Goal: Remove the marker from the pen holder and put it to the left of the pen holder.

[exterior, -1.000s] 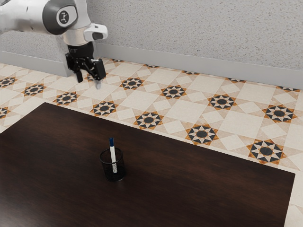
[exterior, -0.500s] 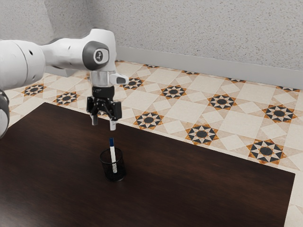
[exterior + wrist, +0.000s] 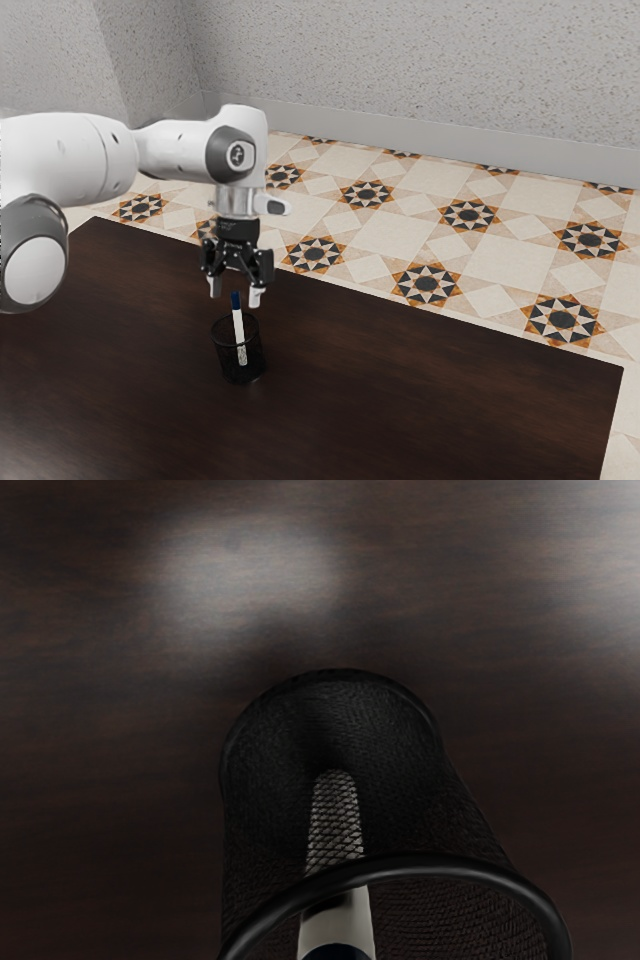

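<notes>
The white marker with a dark blue cap [image 3: 240,328] stands in the black wire-mesh pen holder [image 3: 251,362], cap end up, leaning slightly toward the exterior view's left. Its cap and the upper part of its white barrel rise above the rim; the lower barrel shows through the mesh. In the wrist view the round black rim crosses in front of the barrel, and the dark cap is the part of the marker nearest the hand.

The pen holder is upright on a dark brown worktop with a wood grain [image 3: 430,400]. Pale patches of reflected light lie on the wood.

Just above the pen holder is the black two-finger gripper [image 3: 236,294], pointing down. Its light-tipped fingers [image 3: 255,297] are open, set apart with nothing gripped; in the exterior view the top of the cap appears between their tips, with a gap to each.

The white and grey robot arm [image 3: 75,158] comes in from the exterior view's left. Beyond the worktop lie a cream tiled floor with orange and black star patterns [image 3: 505,245], a plain grey baseboard [image 3: 420,134] and a speckled grey wall [image 3: 420,70].
</notes>
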